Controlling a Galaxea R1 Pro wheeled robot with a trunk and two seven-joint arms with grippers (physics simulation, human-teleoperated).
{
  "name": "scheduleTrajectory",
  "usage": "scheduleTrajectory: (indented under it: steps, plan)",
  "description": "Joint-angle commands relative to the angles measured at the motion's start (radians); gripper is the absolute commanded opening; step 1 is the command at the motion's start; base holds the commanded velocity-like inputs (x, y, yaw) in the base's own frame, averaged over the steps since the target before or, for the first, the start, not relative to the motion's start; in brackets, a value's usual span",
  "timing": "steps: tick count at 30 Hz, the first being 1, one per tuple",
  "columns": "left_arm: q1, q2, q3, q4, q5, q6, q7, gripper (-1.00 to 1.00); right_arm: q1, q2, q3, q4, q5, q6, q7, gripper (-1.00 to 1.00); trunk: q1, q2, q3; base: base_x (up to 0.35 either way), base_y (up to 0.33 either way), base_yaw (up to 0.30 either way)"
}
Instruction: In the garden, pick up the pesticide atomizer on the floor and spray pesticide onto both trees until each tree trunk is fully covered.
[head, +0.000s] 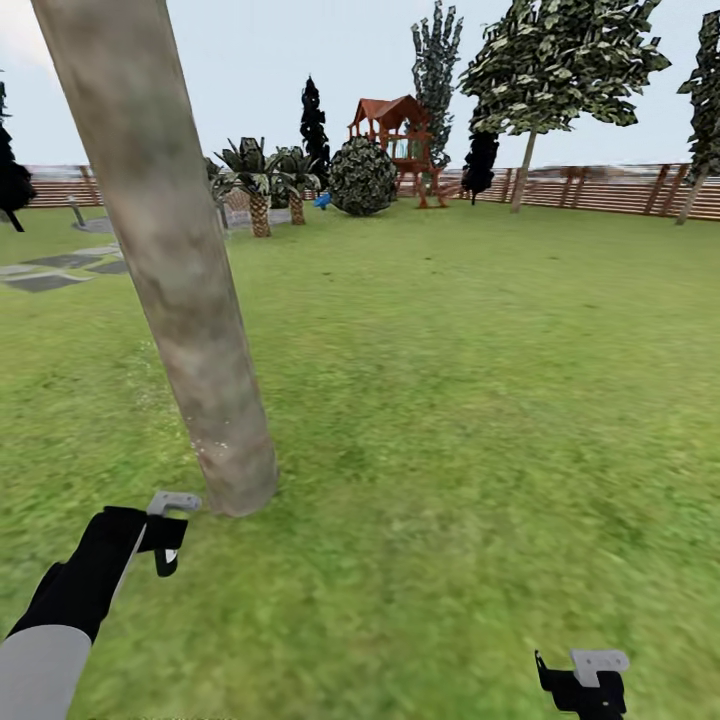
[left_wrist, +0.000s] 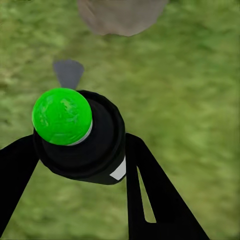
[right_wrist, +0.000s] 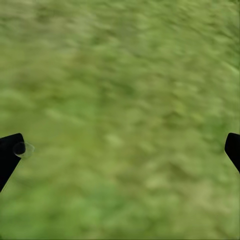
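The pesticide atomizer (left_wrist: 80, 135), a small black bottle with a bright green top, sits between the black fingers of my left gripper (left_wrist: 80, 167), which is shut on it. That left gripper (head: 166, 535) hangs low over the grass, just left of the base of a thick, leaning, mottled grey-beige tree trunk (head: 190, 300). The trunk's base (left_wrist: 122, 15) lies close ahead in the left wrist view. A second tree (head: 560, 60) with a thin trunk (head: 521, 175) stands far back by the fence. My right gripper (head: 585, 682) is open over bare grass (right_wrist: 120, 100).
Green lawn (head: 470, 400) spreads ahead and to the right. Grey paving stones (head: 60, 270) lie at the far left. Palm-like plants (head: 260, 185), a round bush (head: 362, 177), a red play tower (head: 395, 125) and a brown slat fence (head: 610, 190) line the back.
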Motion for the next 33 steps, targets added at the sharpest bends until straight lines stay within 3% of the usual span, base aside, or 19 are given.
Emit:
scheduleTrajectory:
  steps: [1,8,10,15,18,20,24,33]
  plan:
    - [0.000,0.000,0.002,-0.001,0.000,0.001,-0.001,-1.00,0.000,0.000,-0.001,0.000,0.000,0.000,0.000,1.00,0.000,0.000,0.000,0.008,-0.009,0.041]
    - [-0.018,0.000,-0.001,-0.004,0.000,0.012,-0.007,-1.00,0.000,-0.001,-0.001,0.000,0.000,-0.001,0.000,1.00,0.000,0.000,0.000,0.001,-0.001,0.006]
    - [-0.056,0.002,-0.002,-0.004,0.001,0.024,-0.011,-1.00,0.000,-0.002,-0.001,0.000,0.000,0.000,0.000,1.00,0.000,0.000,0.000,0.000,0.000,0.000]
    - [-0.075,0.000,-0.004,-0.005,0.001,0.043,-0.013,-1.00,0.000,-0.002,-0.002,0.000,0.000,0.000,0.000,1.00,0.000,0.000,0.000,-0.124,0.023,0.000]
    - [-0.121,-0.003,-0.009,-0.007,0.003,0.046,-0.013,-1.00,0.000,-0.002,-0.002,0.001,0.000,0.000,0.000,1.00,0.000,0.000,0.000,-0.029,0.004,0.000]
    - [-0.195,0.004,-0.010,-0.007,0.003,0.101,-0.018,-1.00,0.000,-0.002,-0.002,0.001,0.001,0.000,0.000,1.00,0.000,0.000,0.000,-0.003,0.000,0.000]
    - [-0.250,0.013,-0.009,-0.007,0.003,0.139,-0.020,-1.00,0.000,-0.002,-0.002,0.001,0.001,0.000,0.000,1.00,0.000,0.000,0.000,0.000,0.000,0.000]
    - [-0.267,0.042,-0.003,-0.007,0.003,0.141,-0.048,-1.00,0.000,-0.002,-0.002,0.001,0.000,0.000,0.000,1.00,0.000,0.000,0.000,0.000,0.000,0.112]
